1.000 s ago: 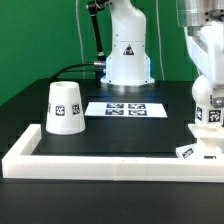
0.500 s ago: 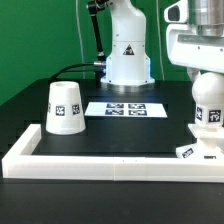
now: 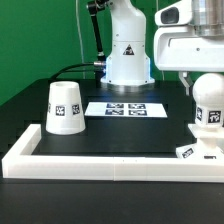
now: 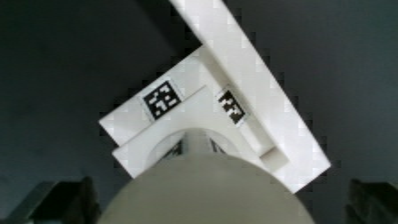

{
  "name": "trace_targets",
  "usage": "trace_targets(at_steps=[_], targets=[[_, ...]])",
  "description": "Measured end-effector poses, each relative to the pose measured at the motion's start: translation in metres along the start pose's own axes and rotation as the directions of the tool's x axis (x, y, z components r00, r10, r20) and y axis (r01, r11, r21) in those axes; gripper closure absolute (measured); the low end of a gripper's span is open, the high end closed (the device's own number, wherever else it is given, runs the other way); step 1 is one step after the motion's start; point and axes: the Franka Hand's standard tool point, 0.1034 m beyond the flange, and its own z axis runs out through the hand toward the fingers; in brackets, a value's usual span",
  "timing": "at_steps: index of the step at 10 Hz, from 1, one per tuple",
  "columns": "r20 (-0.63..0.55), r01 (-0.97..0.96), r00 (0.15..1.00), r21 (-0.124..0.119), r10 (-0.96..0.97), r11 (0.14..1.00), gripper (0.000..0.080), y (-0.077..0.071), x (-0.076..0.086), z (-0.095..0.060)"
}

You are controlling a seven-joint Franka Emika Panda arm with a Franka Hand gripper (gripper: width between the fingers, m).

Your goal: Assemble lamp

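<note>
gripper: the gripper hangs right above the bulb at the exterior view's right, jaws spread wide with nothing held between them.
fingers: in the wrist view the two dark fingers show on either side of the bulb's round top, each with a dark gap beside it, not touching.
bulb: white and round-topped, standing upright on the base, with a tag on its side; in the wrist view it fills the near middle.
base: flat, white and angular, lying on the black table close to the front rail at the exterior view's right; tags show on its upper face in both views.
shade: the shade stands on the table at the exterior view's left, wide end down and narrow end up, with a tag on its side, well apart from bulb and base.
marker board: the marker board lies flat on the table between shade and bulb, further back, just in front of the arm's white pedestal.
rail: a white rail runs along the table's front edge and turns back at the left corner.
background: a green curtain hangs behind, and a black cable trails to the pedestal.
</note>
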Motion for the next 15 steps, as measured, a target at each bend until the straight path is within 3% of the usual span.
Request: trace_targets(at_steps=[4,8,12,15], targets=[[-0.006,0.400,0.916,-0.051,-0.401,0.915,0.0101,0.004,0.003,-0.001],[0.007,0.709,0.704,-0.078,-0.711,0.701,0.0101,0.007,0.008,-0.002],[0.026,0.841,0.538,-0.080,-0.842,0.535,0.0101,0.011,0.011,-0.002],[0.060,0.929,0.362,-0.110,-0.930,0.354,0.0101,0.006,0.010,-0.001]])
